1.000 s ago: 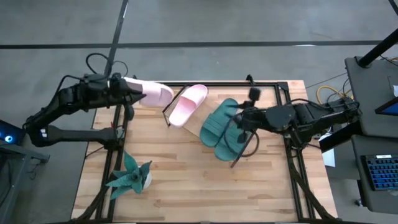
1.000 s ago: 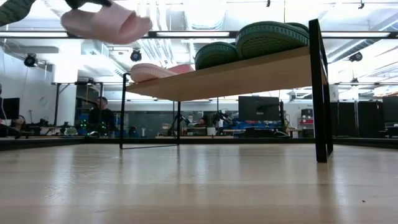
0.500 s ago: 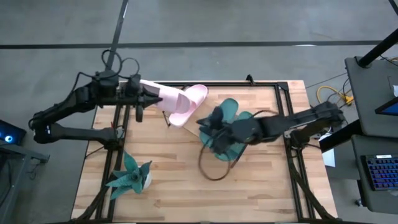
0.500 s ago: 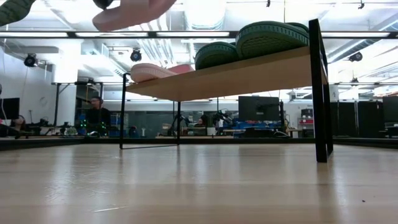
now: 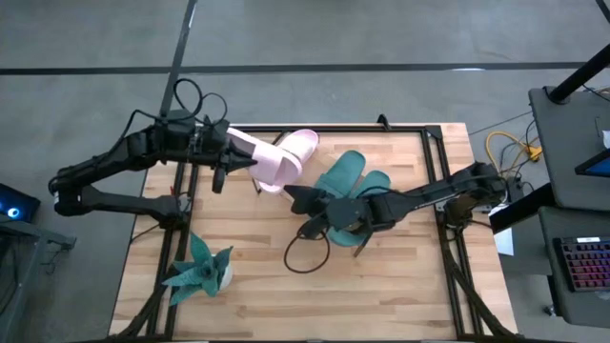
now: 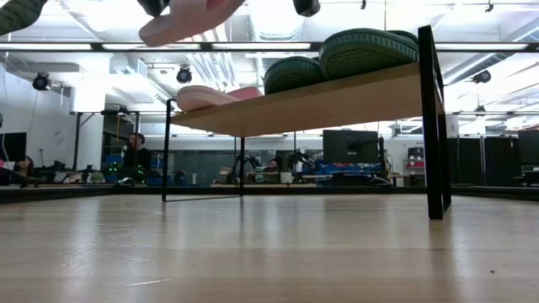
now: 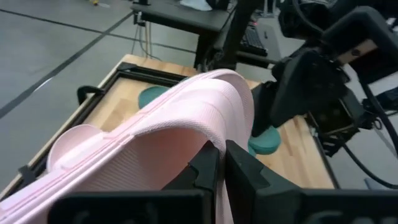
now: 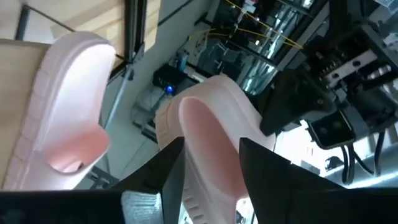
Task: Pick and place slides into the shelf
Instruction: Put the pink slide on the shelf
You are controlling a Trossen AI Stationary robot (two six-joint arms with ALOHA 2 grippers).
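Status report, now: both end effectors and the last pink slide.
Left end effector shut on pink slide, held above shelf. Right end effector open, reaching at it. Three slides shelved.

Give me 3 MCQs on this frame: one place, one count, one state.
1. Where is the pink slide that the left gripper holds?
A. Flat on the tabletop
B. In the air near the shelf's pink slide
C. Beside the plant

2. How many slides lie on the shelf?
A. One
B. Two
C. Three

3. How are the right gripper's fingers?
A. Apart, near the carried slide
B. Shut on a green slide
C. Shut on the plant

Answers:
1. B: the left gripper has the carried slide aloft, next to the shelf's pink slide; the low view shows it above the shelf.
2. C: one pink and the two green slides rest there.
3. A: the right gripper shows a gap between its fingers, with the carried slide just ahead.
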